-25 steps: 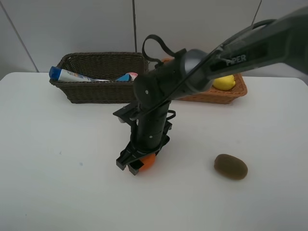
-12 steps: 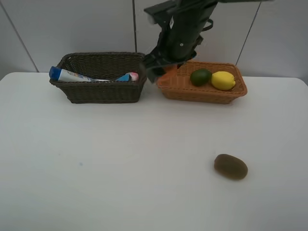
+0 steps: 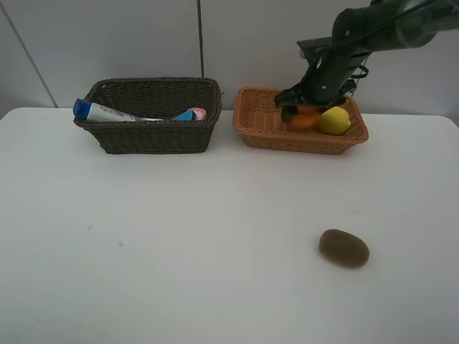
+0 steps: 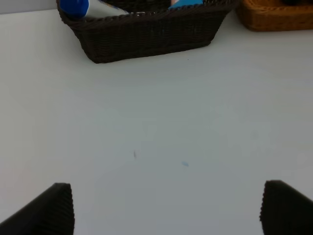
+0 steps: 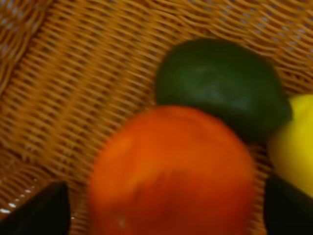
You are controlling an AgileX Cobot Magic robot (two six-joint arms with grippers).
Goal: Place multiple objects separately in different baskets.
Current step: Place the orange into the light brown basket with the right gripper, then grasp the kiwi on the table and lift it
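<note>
My right gripper (image 3: pixel 307 109) hangs over the light tan basket (image 3: pixel 259 127), reaching in from the right. In the right wrist view its fingers stand wide, with the orange (image 5: pixel 171 171) between them and a gap on each side. The orange (image 3: pixel 304 120) sits low in the basket beside the yellow lemon (image 3: pixel 334 120). A green lime (image 5: pixel 220 83) lies just past the orange. The brown kiwi (image 3: pixel 343 248) rests on the table at front right. My left gripper (image 4: pixel 166 210) is open over bare table, facing the dark brown basket (image 4: pixel 146 36).
The dark brown basket (image 3: pixel 150 136) at the back left holds a blue-capped white bottle (image 3: pixel 100 111) and a small pink bottle (image 3: pixel 192 113). The two baskets stand side by side near the wall. The white table (image 3: pixel 179 251) stretches in front of them.
My right arm lifted the orange from the table's middle, swung it up and back, and now holds over the tan basket. Its fingers have spread wider around the orange.
</note>
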